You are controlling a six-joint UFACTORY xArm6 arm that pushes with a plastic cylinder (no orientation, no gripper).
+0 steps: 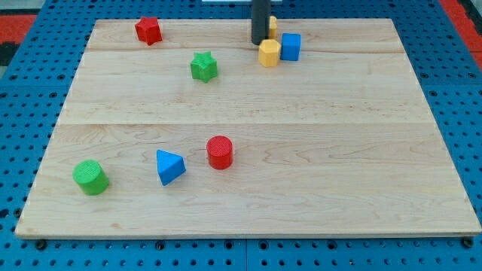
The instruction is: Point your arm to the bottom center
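Note:
My rod comes down from the view's top and my tip (259, 43) rests on the wooden board (248, 203) near its top edge, a little right of centre. It stands just left of a yellow hexagonal block (269, 53), close to touching it. A blue cube (291, 47) sits right of the yellow one. Another yellow block (272, 24) is partly hidden behind the rod. The board's bottom centre is far below my tip.
A red star block (149, 30) lies at the top left, a green star block (203, 67) left of my tip. A red cylinder (220, 152), a blue triangular block (169, 166) and a green cylinder (91, 178) lie in the lower left. A blue pegboard (22, 113) surrounds the board.

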